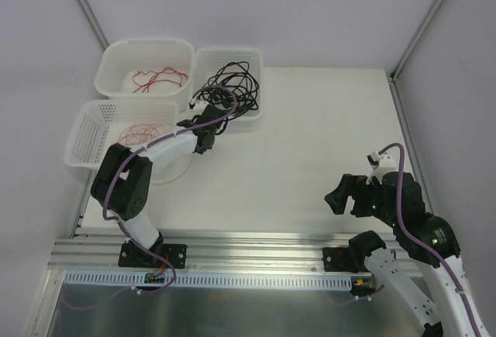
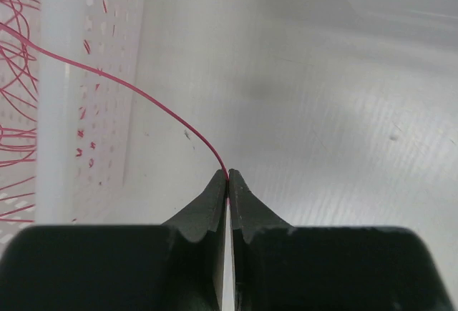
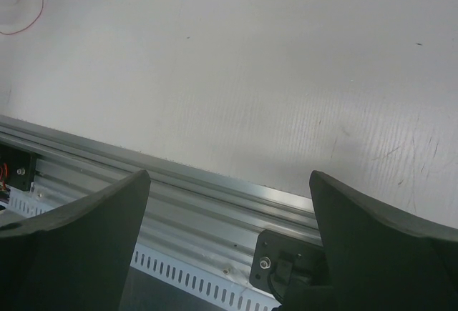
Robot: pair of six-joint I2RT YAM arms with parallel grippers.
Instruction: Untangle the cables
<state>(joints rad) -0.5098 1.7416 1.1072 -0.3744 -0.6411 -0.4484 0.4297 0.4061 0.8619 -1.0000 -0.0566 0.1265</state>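
The cables are seen as two kinds: thin red wires in loose curls, and thicker black cables [image 1: 232,81] wound in overlapping loops. One single red wire [image 2: 143,96] is pinched between the closed fingertips of the left gripper [image 2: 227,182]. From the pinch it is carried in a smooth arc toward 10 o'clock, over the perforated wall of a white basket [image 2: 100,111], and is lost among the other red strands inside.

Three white perforated baskets are grouped on the table [image 1: 310,135] at about 10 to 11 o'clock. In the far-left basket [image 1: 147,42] a small tangle of red wires [image 1: 159,77] is held. In the far-right basket [image 1: 229,50], just beside it at 3 o'clock, the black cables are piled, with some loops draped over the near rim. In the near-left basket [image 1: 81,147] a paler cluster of red strands [image 1: 142,130] is contained.

The left gripper [image 1: 203,132] is placed at the junction of the three baskets. The right gripper [image 1: 335,196] is held at about 4 o'clock of the table, well apart from the baskets; its fingers [image 3: 86,218] are spread wide with nothing between them, above the table edge and the aluminium rail [image 3: 200,196].
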